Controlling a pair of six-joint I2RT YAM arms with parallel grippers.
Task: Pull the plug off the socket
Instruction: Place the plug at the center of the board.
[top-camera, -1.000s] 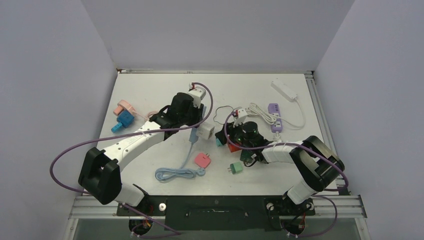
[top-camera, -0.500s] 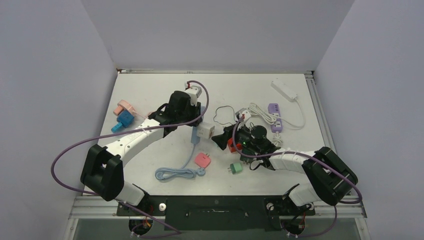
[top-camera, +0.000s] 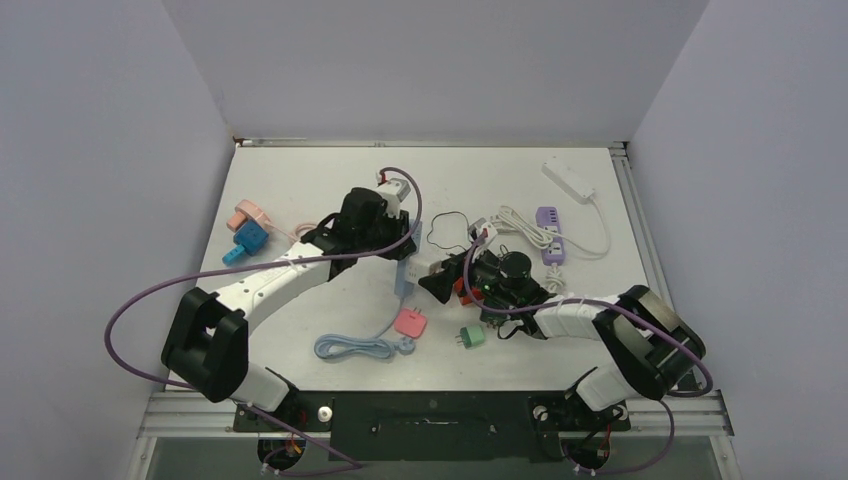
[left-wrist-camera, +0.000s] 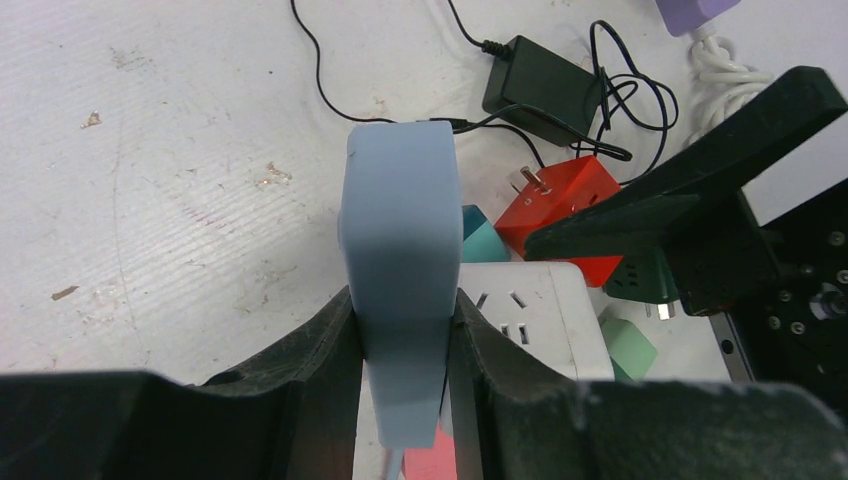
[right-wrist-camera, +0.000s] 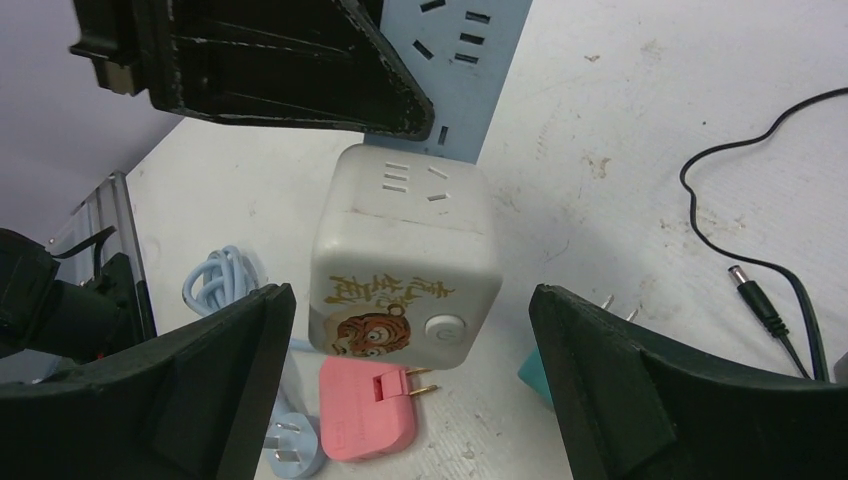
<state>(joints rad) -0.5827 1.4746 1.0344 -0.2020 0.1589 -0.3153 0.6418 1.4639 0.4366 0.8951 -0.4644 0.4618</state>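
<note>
White left arm (top-camera: 265, 280) and right arm (top-camera: 565, 315), black joints (top-camera: 205, 345), purple cables (top-camera: 109, 330).

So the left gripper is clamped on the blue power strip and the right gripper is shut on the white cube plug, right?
No: the right gripper is open, straddling the white cube plug, per the right wrist view. The left gripper does clamp the blue power strip.
</note>
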